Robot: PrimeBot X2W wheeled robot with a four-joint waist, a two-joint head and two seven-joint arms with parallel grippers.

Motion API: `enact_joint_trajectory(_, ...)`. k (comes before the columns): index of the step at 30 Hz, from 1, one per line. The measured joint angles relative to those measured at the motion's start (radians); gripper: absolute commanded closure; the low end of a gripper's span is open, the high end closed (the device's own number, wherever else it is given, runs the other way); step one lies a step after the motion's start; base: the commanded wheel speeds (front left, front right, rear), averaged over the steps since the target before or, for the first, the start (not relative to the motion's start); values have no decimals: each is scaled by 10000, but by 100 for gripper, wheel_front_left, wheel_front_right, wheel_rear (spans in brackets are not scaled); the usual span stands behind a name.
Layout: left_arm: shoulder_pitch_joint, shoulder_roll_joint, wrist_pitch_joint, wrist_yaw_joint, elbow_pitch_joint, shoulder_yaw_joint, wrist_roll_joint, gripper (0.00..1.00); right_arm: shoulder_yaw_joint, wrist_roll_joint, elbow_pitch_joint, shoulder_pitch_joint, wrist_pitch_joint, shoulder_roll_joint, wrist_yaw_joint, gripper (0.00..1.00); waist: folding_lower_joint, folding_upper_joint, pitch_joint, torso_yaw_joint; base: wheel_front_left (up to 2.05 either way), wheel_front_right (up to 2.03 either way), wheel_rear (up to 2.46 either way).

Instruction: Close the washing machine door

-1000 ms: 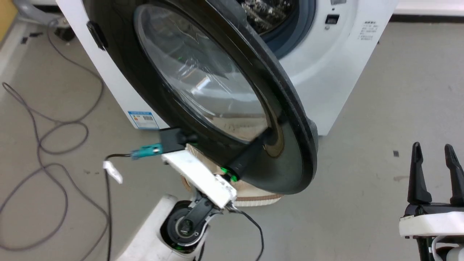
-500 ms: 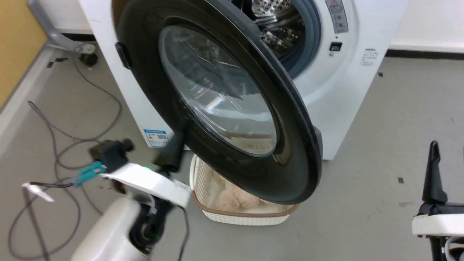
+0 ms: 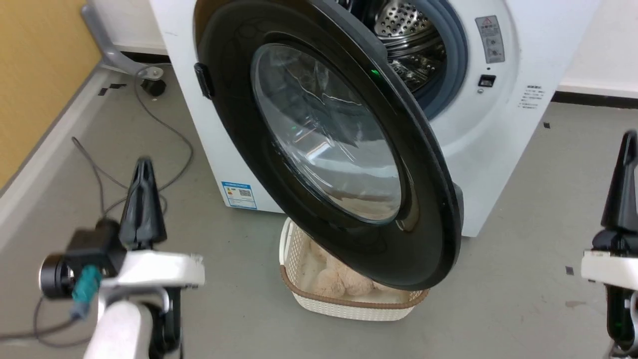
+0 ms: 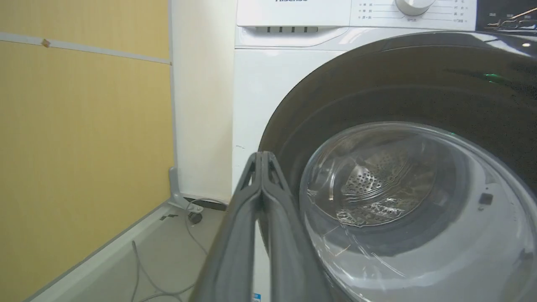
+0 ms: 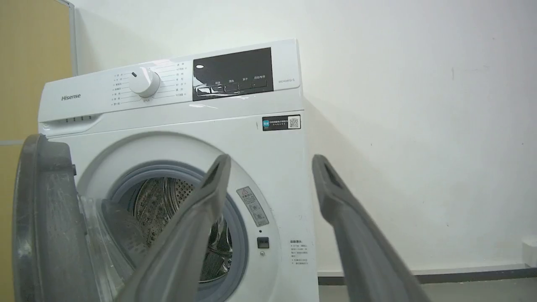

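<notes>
The white washing machine stands at the top of the head view, its steel drum showing. The glossy black door hangs partly open, swung out over the floor, its glass bowl facing me. My left gripper is shut on nothing, pointing up, left of the door and apart from it. In the left wrist view the left gripper lines up with the door's left rim. One finger of my right gripper stands at the far right. The right gripper is open and points at the washing machine.
A white basket with a brown rim and beige cloth inside sits on the floor under the door. Grey cables trail on the floor at left, by a caster. A yellow wall bounds the left side.
My left gripper has come off the door's lower face, swung left and turned upright, clear of the door. The head camera has shifted, showing more of the machine. The door stays partly open.
</notes>
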Motion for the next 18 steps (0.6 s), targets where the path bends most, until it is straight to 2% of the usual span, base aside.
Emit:
enact_joint_trajectory(1,192,-94,0,105,-73,128,276,0,92,123,-127,-59,0,0,0,0,0,0,-20,38,0,0,0)
enact_joint_trajectory(7,1282,-456,0,194,-295,430,1227,0,842,1035,-1055,-311,0,0,0,0,-1,0,-112,274,0,0,0)
enact_joint_trajectory(8,1427,-550,0,190,-337,489,1258,0,995,1239,-1193,-342,0,0,0,5,0,0,-117,310,0,0,0)
enact_joint_trajectory(9,1562,-652,0,176,-362,554,1277,0,1168,1375,-1356,-375,0,0,0,51,0,0,-122,349,0,0,0)
enact_joint_trajectory(11,1769,-765,0,33,-447,619,1383,0,1528,1620,-1662,-410,0,0,0,100,0,0,-127,428,0,0,0)
enact_joint_trajectory(16,2074,-936,0,-295,-387,579,1831,0,3047,1914,-2259,-437,0,-35,0,100,0,0,-153,592,0,0,0)
enact_joint_trajectory(18,2110,-1051,0,-343,-341,604,1854,0,3586,2029,-2447,-455,0,-232,0,100,0,0,-170,634,0,0,0)
